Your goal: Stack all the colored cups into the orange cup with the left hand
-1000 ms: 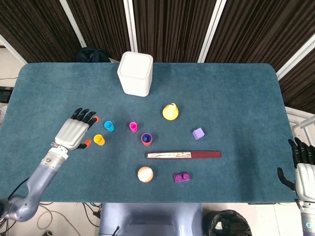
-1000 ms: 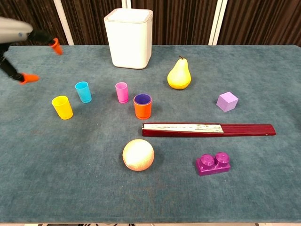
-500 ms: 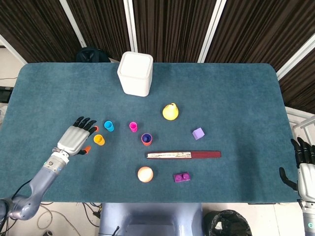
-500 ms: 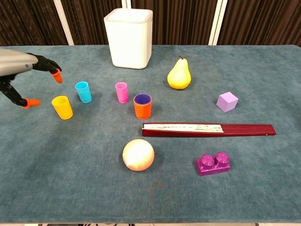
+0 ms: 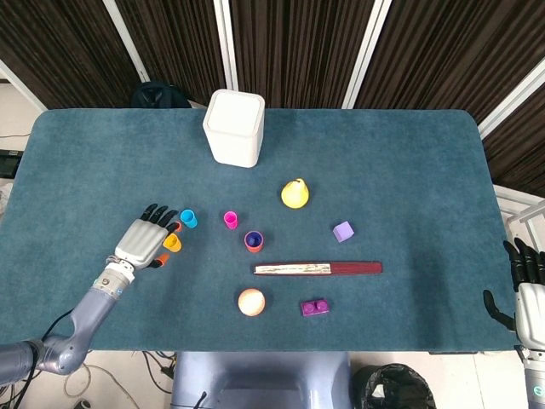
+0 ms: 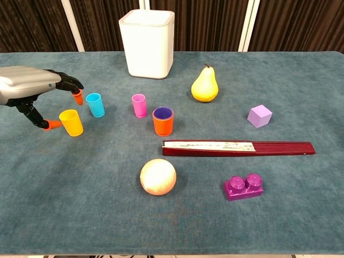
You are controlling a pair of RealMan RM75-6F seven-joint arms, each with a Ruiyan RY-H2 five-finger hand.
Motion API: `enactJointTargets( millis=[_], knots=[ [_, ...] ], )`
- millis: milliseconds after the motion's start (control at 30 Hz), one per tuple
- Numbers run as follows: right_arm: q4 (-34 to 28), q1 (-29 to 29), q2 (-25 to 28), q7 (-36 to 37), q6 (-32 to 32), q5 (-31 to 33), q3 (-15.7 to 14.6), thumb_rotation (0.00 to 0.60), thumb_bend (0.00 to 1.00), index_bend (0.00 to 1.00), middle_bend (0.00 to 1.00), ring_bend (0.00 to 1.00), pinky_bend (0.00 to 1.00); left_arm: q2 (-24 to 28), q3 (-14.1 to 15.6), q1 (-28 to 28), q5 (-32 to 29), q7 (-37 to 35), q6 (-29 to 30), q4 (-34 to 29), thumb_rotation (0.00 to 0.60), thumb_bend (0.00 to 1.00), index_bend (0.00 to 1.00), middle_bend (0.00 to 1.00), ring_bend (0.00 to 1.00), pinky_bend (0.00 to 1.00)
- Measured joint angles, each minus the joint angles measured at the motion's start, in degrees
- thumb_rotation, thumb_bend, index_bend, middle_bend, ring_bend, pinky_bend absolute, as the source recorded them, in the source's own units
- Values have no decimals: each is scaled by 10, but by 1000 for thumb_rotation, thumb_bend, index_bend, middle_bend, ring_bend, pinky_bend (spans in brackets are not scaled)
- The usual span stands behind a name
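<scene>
Reaching for the yellow cup (image 6: 71, 122): left hand (image 5: 146, 239) hovers over it, fingers spread and holding nothing, thumb tip just left of the cup wall, other fingertips (image 6: 78, 97) above and between yellow and blue. No contact visible in chest view.

Right hand (image 5: 526, 294) sits at the far right table edge, idle; nothing seen in it, but it is partly cut off, so how its fingers lie I cannot tell.

Cup positions: yellow at left, blue cup (image 6: 95, 105) just beside it to the upper right, pink cup (image 6: 139, 105) further right, orange cup (image 6: 163, 122) near pink. A purple cup already sits nested inside orange, its dark rim showing.

Handling, judged: small thin-walled plastic cups, light, stiff, smooth and likely slippery; easy to tip or knock aside with a stray finger. Best hold is a thumb-and-finger pinch across the wall near the rim, upright. Blue stands close enough to be bumped.

Count:
- cups: five (yellow, blue, pink, orange, purple nested)
- still to stack: three
- bin (image 6: 147, 43): one
- pear (image 6: 204, 85): one
- ball (image 6: 158, 176): one
- cube (image 6: 260, 115): one
- brick (image 6: 244, 187): one
- fan (image 6: 237, 148): one, closed
</scene>
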Motion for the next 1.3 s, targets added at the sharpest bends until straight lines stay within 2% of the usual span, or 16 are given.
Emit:
enactJointTargets(
  millis=[500, 1300],
  knots=[
    [1, 0, -2, -2, 1, 1, 1, 600, 429, 36, 0, 63, 0, -27, -8, 2, -7, 30, 4, 27, 600, 297, 335, 80, 0, 0],
    [2, 1, -6, -6, 0, 4, 2, 600, 430, 36, 0, 63, 0, -45, -22, 7, -17, 38, -2, 60, 600, 300, 402, 82, 0, 0]
  ],
)
